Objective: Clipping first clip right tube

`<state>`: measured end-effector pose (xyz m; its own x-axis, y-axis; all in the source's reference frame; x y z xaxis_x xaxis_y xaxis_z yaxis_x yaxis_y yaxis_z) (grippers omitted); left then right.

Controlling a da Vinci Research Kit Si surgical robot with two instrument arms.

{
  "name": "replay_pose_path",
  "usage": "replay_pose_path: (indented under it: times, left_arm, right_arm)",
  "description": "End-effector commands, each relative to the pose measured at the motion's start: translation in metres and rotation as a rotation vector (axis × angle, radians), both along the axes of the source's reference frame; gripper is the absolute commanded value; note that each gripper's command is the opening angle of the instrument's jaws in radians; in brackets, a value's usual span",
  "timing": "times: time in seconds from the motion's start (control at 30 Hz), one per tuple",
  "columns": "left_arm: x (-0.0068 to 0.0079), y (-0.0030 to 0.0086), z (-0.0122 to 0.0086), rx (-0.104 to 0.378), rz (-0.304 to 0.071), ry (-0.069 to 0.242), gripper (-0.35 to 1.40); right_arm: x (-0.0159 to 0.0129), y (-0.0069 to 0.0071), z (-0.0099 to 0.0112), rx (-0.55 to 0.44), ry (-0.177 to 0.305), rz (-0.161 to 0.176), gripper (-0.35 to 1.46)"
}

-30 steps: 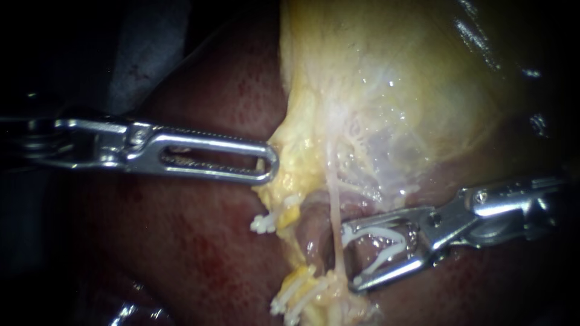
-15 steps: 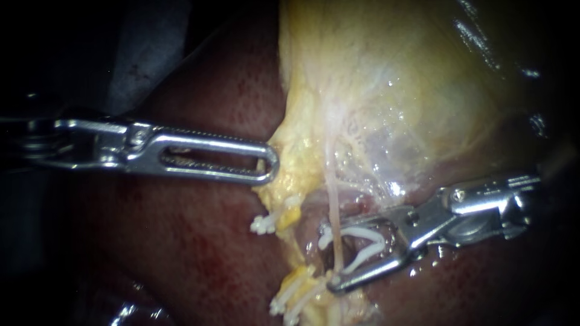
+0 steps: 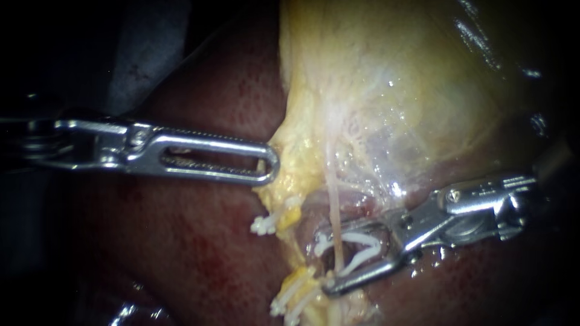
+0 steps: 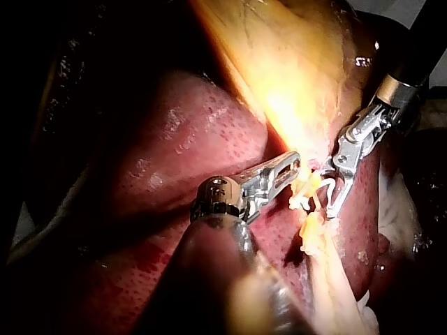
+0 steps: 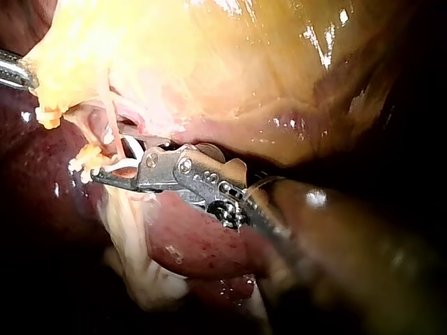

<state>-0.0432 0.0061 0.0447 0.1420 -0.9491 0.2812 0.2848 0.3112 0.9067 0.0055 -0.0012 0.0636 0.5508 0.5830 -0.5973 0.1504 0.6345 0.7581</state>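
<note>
Our right instrument [image 3: 322,263]: slim steel jaws apart, gripping the open white V-shaped clip [image 3: 360,241], whose legs straddle the thin pale right tube [image 3: 332,208]. Our left instrument [image 3: 270,164]: slotted jaws clenched on the gallbladder's yellow fatty edge [image 3: 296,157]. Risks we see: the tube sits near the clip's mouth and could slip out on closing, and the lower jaw may snag the neighbouring white clips [image 3: 290,299].

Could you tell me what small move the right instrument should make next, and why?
Probably the right instrument should close its jaws to squeeze the white clip shut. The open clip sits astride the thin pale tube, which crosses near its mouth, with a clip end showing past the tube.
</note>
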Motion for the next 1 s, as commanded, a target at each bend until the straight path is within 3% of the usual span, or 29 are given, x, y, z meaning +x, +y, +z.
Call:
replay_pose_path:
  times: [0.03,0.17,0.4,0.6,1.0]
  left_arm:
    - [0.0,0.0,0.0,0.0,0.0,0.0,-0.35]
    - [0.0,0.0,0.0,0.0,0.0,0.0,-0.35]
    - [0.0,0.0,0.0,0.0,0.0,0.0,-0.35]
    - [-0.0001,0.0,0.0,0.0,0.0,0.0,-0.35]
    - [-0.0002,0.0001,0.0,0.0,-0.001,0.001,-0.35]
  right_arm:
    - [-0.0001,0.0002,-0.0001,0.012,-0.006,0.004,0.12]
    - [-0.0002,0.0007,-0.0005,0.04,-0.021,0.01,-0.12]
    - [-0.0004,0.0007,-0.0004,0.074,-0.033,0.007,-0.33]
    - [-0.0004,0.0005,-0.0003,0.093,-0.032,-0.02,-0.35]
    - [-0.0006,0.0003,-0.0002,0.102,-0.036,-0.02,-0.35]
